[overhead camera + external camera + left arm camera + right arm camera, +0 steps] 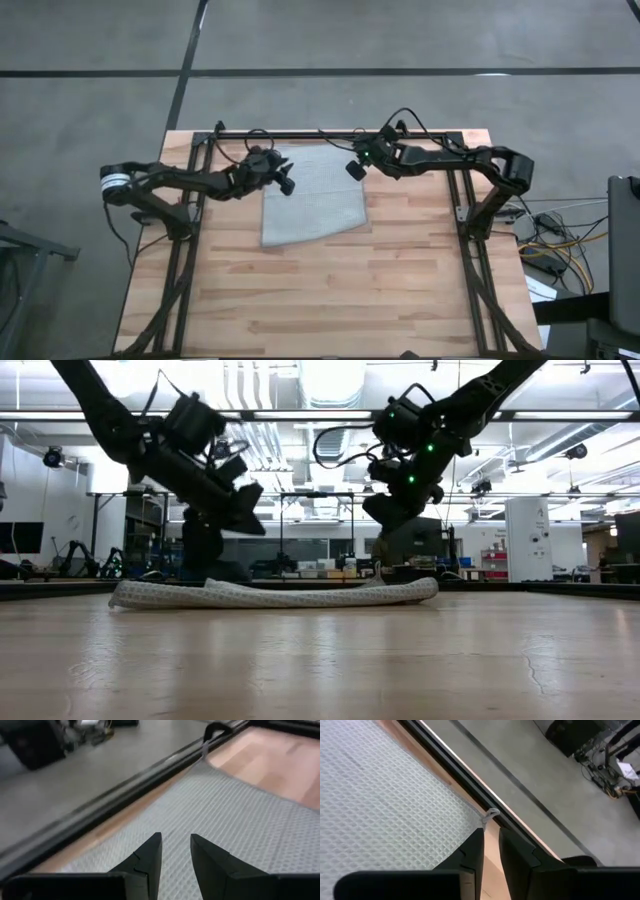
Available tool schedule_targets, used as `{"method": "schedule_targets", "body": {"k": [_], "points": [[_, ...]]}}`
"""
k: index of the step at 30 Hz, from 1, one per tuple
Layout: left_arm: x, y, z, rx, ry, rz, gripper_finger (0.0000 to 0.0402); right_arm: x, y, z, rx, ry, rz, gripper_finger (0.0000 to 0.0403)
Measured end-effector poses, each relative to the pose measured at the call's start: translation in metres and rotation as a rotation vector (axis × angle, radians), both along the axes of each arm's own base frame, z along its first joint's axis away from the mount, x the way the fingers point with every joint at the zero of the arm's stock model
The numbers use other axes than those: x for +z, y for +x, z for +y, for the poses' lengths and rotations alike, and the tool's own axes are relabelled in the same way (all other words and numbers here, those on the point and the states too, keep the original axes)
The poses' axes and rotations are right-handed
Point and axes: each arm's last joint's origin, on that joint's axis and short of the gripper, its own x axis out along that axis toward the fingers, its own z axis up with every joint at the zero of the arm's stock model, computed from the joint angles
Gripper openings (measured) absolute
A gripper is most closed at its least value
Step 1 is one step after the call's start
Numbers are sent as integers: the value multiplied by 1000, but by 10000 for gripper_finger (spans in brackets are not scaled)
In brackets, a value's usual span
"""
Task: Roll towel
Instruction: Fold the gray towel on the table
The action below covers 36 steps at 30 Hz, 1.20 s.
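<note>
Lying flat on the wooden table [330, 290], near its far edge: towel [315, 200], light grey, waffle-textured. Left gripper [282, 180] above the towel's far left corner, fingers slightly apart, holding nothing. Right gripper [354, 168] above the far right corner, fingers narrowly apart.

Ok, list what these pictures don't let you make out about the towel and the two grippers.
- Towel: in the high view both arms cover its far corners.
- Left gripper: fingers apart and clear of the cloth, so no doubt about contact.
- Right gripper: the towel's hanging loop sits ahead of it; contact unclear.
</note>
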Motion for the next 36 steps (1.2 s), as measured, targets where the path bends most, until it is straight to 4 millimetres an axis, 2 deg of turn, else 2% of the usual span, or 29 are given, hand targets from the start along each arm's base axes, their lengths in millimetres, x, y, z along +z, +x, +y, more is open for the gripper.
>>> {"method": "schedule_targets", "body": {"k": [5, 11, 18, 23, 28, 36], "points": [[22, -3, -9, -40, 56, -46, 106, 15, 0, 12, 30, -17, -47, 54], [41, -17, -25, -71, 42, -62, 106, 47, -7, 33, 88, -51, -123, 53], [55, -34, -46, -120, 0, -35, 93, 88, -25, 55, 152, -102, -239, 53], [56, -39, -63, -158, -82, -52, 73, 110, -38, 69, 184, -123, -315, 53], [49, -41, -77, -190, -159, -8, 62, 115, -47, 81, 220, -107, -296, 53], [41, -43, -98, -259, -238, 57, 60, 103, -56, 116, 352, 13, -150, 53]]}}
